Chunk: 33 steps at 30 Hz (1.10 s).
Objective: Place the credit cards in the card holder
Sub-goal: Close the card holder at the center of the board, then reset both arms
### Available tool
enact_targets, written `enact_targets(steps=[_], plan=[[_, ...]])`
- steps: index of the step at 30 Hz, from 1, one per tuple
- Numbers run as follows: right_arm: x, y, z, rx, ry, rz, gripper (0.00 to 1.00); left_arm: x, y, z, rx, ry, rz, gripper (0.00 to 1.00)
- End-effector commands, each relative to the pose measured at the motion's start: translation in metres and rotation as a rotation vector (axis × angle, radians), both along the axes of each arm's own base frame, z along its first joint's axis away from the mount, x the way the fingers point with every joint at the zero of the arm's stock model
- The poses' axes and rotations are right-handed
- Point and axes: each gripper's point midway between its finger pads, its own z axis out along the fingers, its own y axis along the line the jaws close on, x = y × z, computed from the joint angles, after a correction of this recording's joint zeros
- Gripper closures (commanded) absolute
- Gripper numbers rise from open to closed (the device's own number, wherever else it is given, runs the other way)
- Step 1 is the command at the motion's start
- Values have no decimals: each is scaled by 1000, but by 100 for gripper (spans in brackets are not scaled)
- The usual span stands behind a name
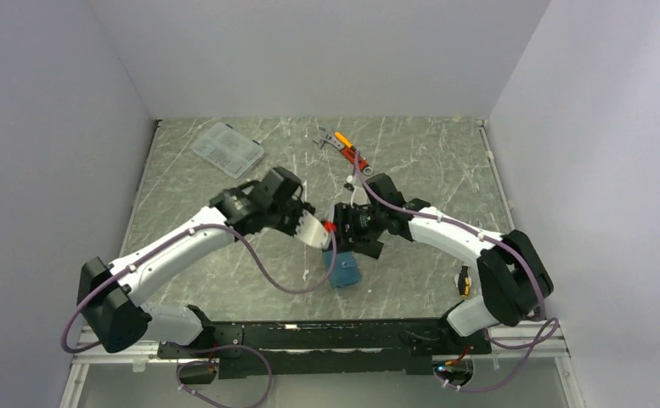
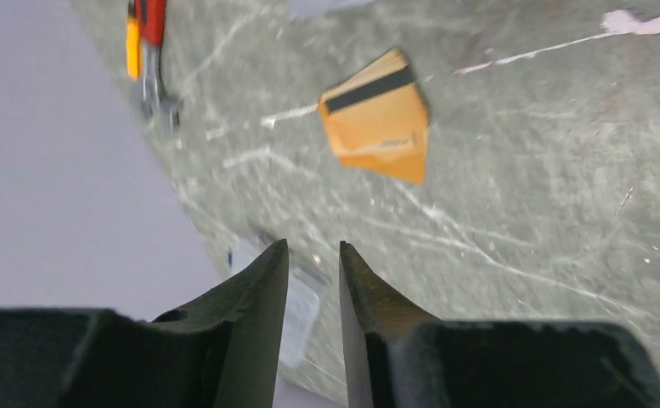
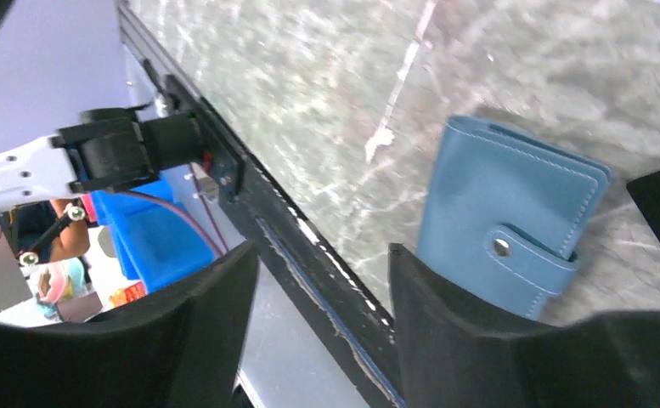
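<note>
The teal-blue card holder (image 1: 345, 272) lies closed on the table near the front edge; its snap strap shows in the right wrist view (image 3: 496, 212). My right gripper (image 1: 356, 242) (image 3: 323, 247) hovers just behind it, open wide and empty, with the holder beside its right finger. Orange-gold credit cards (image 2: 379, 119) with a dark stripe lie stacked on the table ahead of my left gripper (image 2: 313, 244) (image 1: 301, 217). Its jaws stand slightly apart with nothing between them. The arms hide these cards in the top view. I cannot tell whether the pale grey flat shape (image 1: 311, 229) is the silver-grey card.
Red-and-yellow pliers (image 1: 347, 146) (image 2: 146, 42) lie at the back. A clear plastic box (image 1: 228, 149) (image 2: 301, 302) sits at the back left. A small yellow-black object (image 1: 464, 280) lies by the right arm's base. The black front rail (image 3: 267, 221) runs close to the holder.
</note>
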Motion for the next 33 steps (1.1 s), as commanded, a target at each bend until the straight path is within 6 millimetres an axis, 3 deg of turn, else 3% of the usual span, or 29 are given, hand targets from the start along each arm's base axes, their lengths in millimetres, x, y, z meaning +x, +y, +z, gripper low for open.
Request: enact_targets(steps=[1,3,4,5,6,9,12,16,20,21,24,30,33], plan=[[21,16,74,128,-150,10,34,4,38,40,-106,110,293,64],[38,7,93,91,-229,-30,16,16,49,70,-226,98,415,46],[49,-1,100,65,-258,-71,4,24,60,83,-300,104,506,10],[62,-11,104,29,-292,-126,1,31,70,94,-371,119,586,2],[79,-25,108,-21,-326,-198,0,37,81,105,-447,144,672,1],[117,-65,118,-173,-427,-381,0,43,114,103,-575,285,871,1],[151,-118,121,-345,-511,-604,0,41,139,81,-646,363,964,1],[175,-206,109,-597,-647,-959,0,41,157,56,-822,256,959,1],[168,-272,88,-824,-866,-1174,1,46,165,15,-939,199,987,1],[160,-285,71,-893,-886,-1169,1,51,169,8,-978,180,1015,1],[148,-312,49,-1004,-855,-1244,1,64,180,-17,-1023,138,1074,1],[136,-334,21,-1028,-858,-1328,1,79,193,-57,-1054,231,1163,1],[135,-344,14,-1022,-884,-1369,1,82,195,-62,-1091,192,1135,1]])
